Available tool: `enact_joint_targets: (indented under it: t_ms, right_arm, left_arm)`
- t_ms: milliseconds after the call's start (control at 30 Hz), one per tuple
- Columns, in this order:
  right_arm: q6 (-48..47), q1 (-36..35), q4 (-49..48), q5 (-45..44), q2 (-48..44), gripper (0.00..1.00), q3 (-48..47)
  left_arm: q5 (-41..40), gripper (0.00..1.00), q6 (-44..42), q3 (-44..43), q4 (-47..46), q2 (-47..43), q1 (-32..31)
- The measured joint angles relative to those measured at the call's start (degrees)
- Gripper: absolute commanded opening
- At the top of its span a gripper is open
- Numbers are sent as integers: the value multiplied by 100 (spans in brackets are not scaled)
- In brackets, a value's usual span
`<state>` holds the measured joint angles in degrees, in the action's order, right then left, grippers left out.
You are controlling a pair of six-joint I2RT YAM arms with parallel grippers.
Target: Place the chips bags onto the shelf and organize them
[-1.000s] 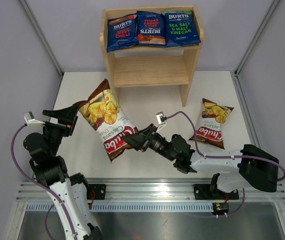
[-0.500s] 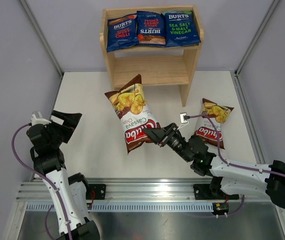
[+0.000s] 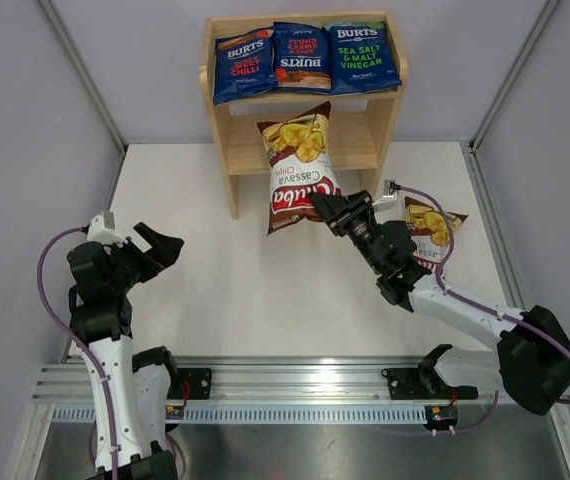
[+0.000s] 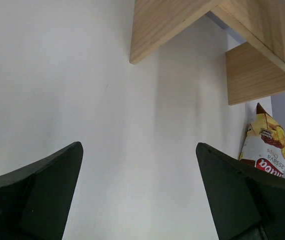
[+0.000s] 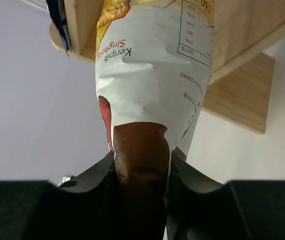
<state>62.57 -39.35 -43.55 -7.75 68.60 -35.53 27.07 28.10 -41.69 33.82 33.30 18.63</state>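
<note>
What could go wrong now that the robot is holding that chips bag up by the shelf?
The right fingers pinch only the brown end of the held Chuba bag, so it could slip or flop over. Its top is poking into the shelf, where it might catch on the wood and crumple. The right arm also reaches over the other Chuba bag on the table and could drag it.

The top view looks steeply down from above the near edge of the white table, with the light wooden two-tier shelf at twelve o'clock. The left wrist view skims low over that table, shelf at one o'clock. The right wrist view looks up, very close, along a brown-and-white Chuba bag toward the same shelf.
</note>
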Motion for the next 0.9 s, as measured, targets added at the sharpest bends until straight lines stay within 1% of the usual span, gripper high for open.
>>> enact_joint_targets:
  t_ms: [167, 400, 533, 700, 900]
  right_arm:
    - [293, 444, 35, 125, 879, 6, -890]
    - [540, 509, 179, 136, 2103, 4, -2068]
    - [686, 400, 212, 11, 2728, 4, -2542]
    - [909, 59, 323, -455, 3324, 4, -2946]
    - [1012, -389, 632, -1104, 3788, 4, -3709]
  left_arm:
    - [-98, 99, -151, 7, -7, -127, -114]
    - [-105, 99, -188, 13, -31, -289, -212]
    - [-103, 99, -201, 28, -46, -358, -247]
    - [-103, 99, -216, 50, -46, -369, -299]
    - [-103, 99, -221, 59, -48, -415, -352]
